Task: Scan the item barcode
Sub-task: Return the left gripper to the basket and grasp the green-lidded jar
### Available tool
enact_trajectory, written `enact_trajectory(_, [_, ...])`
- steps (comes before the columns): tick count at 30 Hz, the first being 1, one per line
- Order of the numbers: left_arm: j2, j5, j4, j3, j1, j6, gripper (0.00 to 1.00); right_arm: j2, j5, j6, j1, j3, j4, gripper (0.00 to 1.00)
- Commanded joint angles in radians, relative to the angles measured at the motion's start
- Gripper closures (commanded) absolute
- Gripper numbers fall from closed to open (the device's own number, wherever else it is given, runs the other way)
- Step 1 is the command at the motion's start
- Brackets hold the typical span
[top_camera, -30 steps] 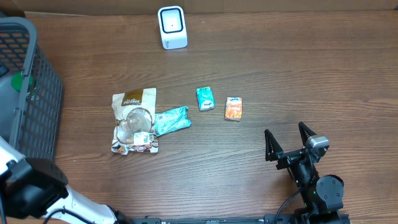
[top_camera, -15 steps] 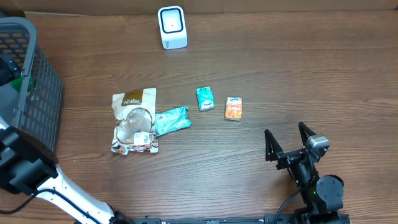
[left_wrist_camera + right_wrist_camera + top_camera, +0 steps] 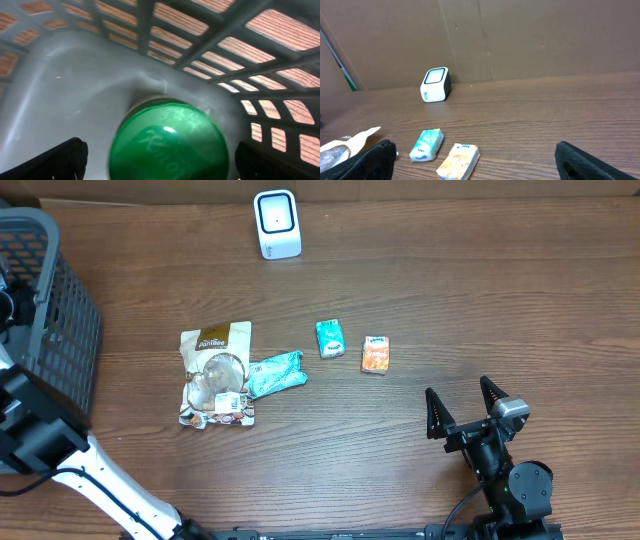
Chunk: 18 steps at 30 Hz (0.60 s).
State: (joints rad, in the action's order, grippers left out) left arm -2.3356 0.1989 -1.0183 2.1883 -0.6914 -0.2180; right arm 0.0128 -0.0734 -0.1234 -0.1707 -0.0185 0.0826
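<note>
Not much legible tbh. Green cap (image 3: 170, 142), left wrist view: raised cursive word, starts like K, rest too blurry. Brown pouch (image 3: 215, 372): white logo up top, too small to read. Teal pack (image 3: 330, 338), orange pack (image 3: 375, 354): print unreadable.

Jaws spread wide on left gripper (image 3: 159, 161) and right gripper (image 3: 459, 392).
</note>
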Motion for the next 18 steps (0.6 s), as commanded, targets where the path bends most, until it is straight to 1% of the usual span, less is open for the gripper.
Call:
enact_trajectory(1, [-0.027, 0.007, 0.004, -0.002, 0.014, -0.026, 0.05, -0.01, 0.002, -0.004, 0.002, 0.011, -0.005, 0.0])
enact_trajectory(7, [-0.03, 0.004, 0.003, -0.002, 0.014, -0.025, 0.15, -0.01, 0.002, -0.004, 0.002, 0.011, -0.005, 0.0])
enact_trajectory(10, [-0.03, 0.004, -0.006, -0.002, 0.014, -0.021, 0.23, -0.01, 0.002, -0.004, 0.002, 0.011, -0.005, 0.0])
enact_trajectory(12, [-0.03, 0.003, -0.013, -0.002, 0.014, -0.021, 0.31, -0.01, 0.002, -0.004, 0.002, 0.011, -0.005, 0.0])
enact_trajectory(18, [-0.03, 0.003, -0.022, -0.002, 0.014, -0.021, 0.45, -0.01, 0.002, -0.004, 0.002, 0.011, -0.005, 0.0])
